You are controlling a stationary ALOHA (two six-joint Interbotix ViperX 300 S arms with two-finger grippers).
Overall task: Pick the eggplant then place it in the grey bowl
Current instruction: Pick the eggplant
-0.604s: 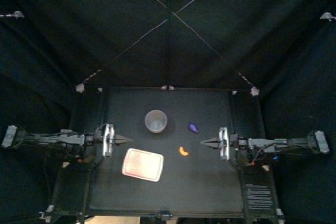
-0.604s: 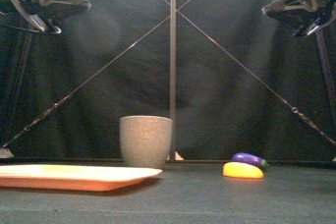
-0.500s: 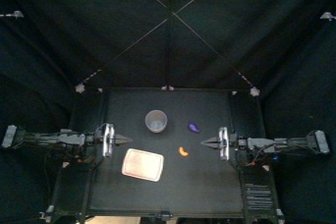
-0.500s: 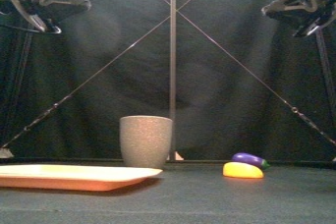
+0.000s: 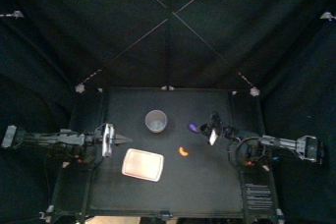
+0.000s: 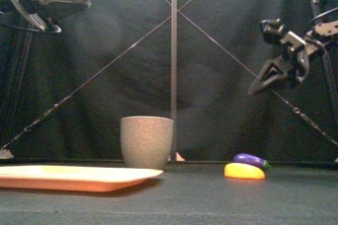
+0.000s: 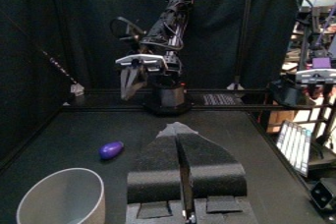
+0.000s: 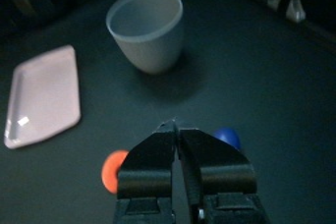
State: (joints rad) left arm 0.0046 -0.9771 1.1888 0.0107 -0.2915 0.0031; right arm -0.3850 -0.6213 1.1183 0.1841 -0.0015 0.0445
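The purple eggplant [image 5: 195, 128] lies right of centre on the table, just behind an orange-yellow toy [image 6: 243, 171]. In the front view the eggplant [image 6: 251, 159] shows past that toy. The tall grey speckled cup [image 5: 156, 121] stands upright left of the eggplant, empty in the left wrist view [image 7: 55, 196]. My right gripper [image 5: 214, 128] hangs shut above the table, right of and above the eggplant [image 8: 229, 137], holding nothing. My left gripper [image 7: 180, 135] rests shut at the table's left side [image 5: 108, 141].
A flat pink tray [image 5: 141, 165] lies front left, empty. The orange-yellow toy [image 5: 184, 151] sits between the tray and the right arm. The cup [image 6: 146, 142] stands behind the tray's far end.
My right arm has swung in from the table's right edge toward the eggplant and come lower. The left arm and the objects have not moved.
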